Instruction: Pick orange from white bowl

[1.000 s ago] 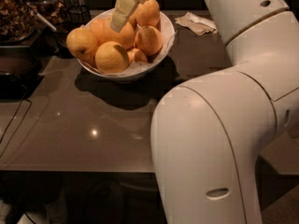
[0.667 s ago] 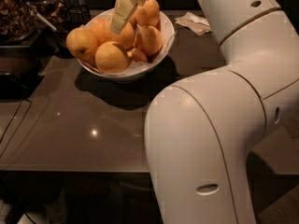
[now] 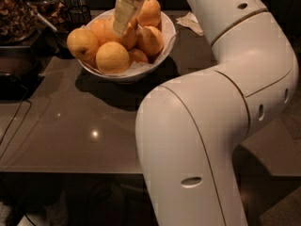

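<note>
the orange [image 3: 83,44] is sitting at the left edge of the pile in the white bowl [image 3: 167,32], bulging past the rim, touching the paler orange [image 3: 113,58] in front; my gripper [image 3: 122,19] is hanging over the pile's middle, just right of the target and higher; can't tell if it's open or closed; I'm reckoning on shifting left, centring over the widest part, descending straight; neighbours are looking ready to roll if nudged; my arm [image 3: 211,126] is filling the right.
</note>
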You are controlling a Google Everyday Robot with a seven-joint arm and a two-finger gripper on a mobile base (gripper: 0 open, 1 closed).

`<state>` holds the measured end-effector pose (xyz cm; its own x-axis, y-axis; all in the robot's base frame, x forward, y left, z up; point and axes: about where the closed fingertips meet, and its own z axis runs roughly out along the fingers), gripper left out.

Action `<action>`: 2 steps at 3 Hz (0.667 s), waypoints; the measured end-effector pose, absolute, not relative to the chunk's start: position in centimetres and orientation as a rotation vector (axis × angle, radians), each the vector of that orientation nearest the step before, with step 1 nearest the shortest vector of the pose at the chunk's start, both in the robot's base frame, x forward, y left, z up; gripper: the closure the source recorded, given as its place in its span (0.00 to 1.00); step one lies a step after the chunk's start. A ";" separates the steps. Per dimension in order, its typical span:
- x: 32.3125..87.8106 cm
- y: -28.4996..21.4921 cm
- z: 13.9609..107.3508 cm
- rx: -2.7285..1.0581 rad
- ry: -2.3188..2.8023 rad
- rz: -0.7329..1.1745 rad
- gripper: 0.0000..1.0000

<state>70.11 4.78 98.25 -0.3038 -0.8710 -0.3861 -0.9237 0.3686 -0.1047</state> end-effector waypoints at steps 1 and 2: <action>70.4 5.0 97.7 -1.571 2.267 0.192 0.32; 70.4 5.9 97.1 -1.594 2.274 0.191 0.32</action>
<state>70.43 5.85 97.08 -0.3014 -0.8819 -0.3624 -0.9301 0.3556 -0.0918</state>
